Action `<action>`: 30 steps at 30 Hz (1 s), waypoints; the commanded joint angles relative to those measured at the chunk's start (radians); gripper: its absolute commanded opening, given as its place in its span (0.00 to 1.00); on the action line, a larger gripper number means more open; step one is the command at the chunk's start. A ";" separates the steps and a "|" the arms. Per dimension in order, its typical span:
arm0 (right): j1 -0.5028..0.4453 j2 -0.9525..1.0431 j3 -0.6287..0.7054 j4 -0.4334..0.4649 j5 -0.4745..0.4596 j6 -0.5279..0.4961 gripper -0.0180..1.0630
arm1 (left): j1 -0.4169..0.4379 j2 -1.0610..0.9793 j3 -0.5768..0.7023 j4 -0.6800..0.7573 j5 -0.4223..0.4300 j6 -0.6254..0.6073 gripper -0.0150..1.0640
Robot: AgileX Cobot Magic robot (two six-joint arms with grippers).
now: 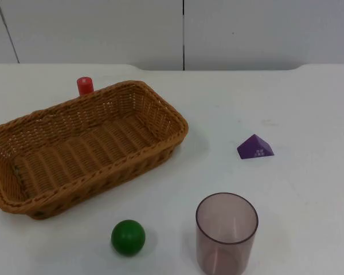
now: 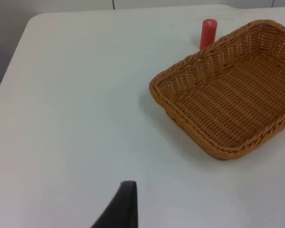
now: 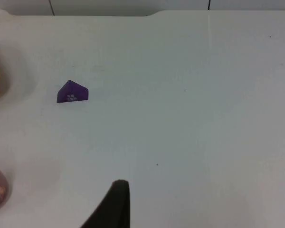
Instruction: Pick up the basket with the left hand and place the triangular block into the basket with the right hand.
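A light, stiff wicker basket point(image 1: 83, 146) sits at nine o'clock; its rim suits gripping. The small block point(image 1: 255, 147), three o'clock, looks slippery. Pincer openings: cannot tell.

**Free room and obstacles**

Open white table point(image 1: 309, 103) all around the purple triangular block point(image 1: 255, 148); nothing touching it; tinted cup point(image 1: 226, 234) stands near, toward the front; green ball point(image 1: 128, 237) beside the cup, in front of the wicker basket point(image 1: 160, 114); red cylinder point(image 1: 85, 86) just behind the basket's far rim; basket interior bare.
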State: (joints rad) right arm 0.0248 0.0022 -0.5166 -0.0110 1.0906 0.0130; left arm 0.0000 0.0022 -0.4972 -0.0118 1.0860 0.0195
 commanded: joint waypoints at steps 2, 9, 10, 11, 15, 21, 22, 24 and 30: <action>-0.001 -0.002 0.001 -0.010 -0.014 0.028 0.98 | 0.000 -0.002 0.004 -0.005 -0.012 -0.009 0.99; -0.001 0.010 -0.056 -0.029 -0.033 0.049 0.98 | 0.001 0.018 -0.063 0.012 -0.032 -0.099 0.99; -0.001 0.036 -0.078 -0.029 -0.035 0.049 0.98 | 0.001 0.054 -0.091 0.030 -0.042 -0.101 0.99; -0.001 0.070 -0.094 -0.029 -0.049 0.049 0.98 | 0.001 0.095 -0.118 0.050 -0.062 -0.104 0.99; -0.001 0.198 -0.139 -0.013 -0.149 0.056 0.98 | 0.001 0.261 -0.192 0.114 -0.204 -0.136 0.99; -0.001 0.364 -0.176 -0.009 -0.309 0.057 0.98 | 0.001 0.479 -0.226 0.143 -0.408 -0.164 0.99; -0.001 0.409 -0.189 -0.009 -0.346 0.057 0.98 | 0.001 0.527 -0.229 0.143 -0.448 -0.164 0.99; -0.001 0.490 -0.220 -0.009 -0.405 0.057 0.98 | 0.001 0.640 -0.231 0.146 -0.510 -0.164 0.99; -0.001 0.684 -0.316 -0.009 -0.462 0.057 0.98 | 0.000 0.874 -0.236 0.099 -0.608 -0.166 0.99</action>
State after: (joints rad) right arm 0.0248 0.6545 -0.8150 -0.0199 0.6531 0.0702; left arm 0.0000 0.8405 -0.7274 0.1090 0.5120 -0.1375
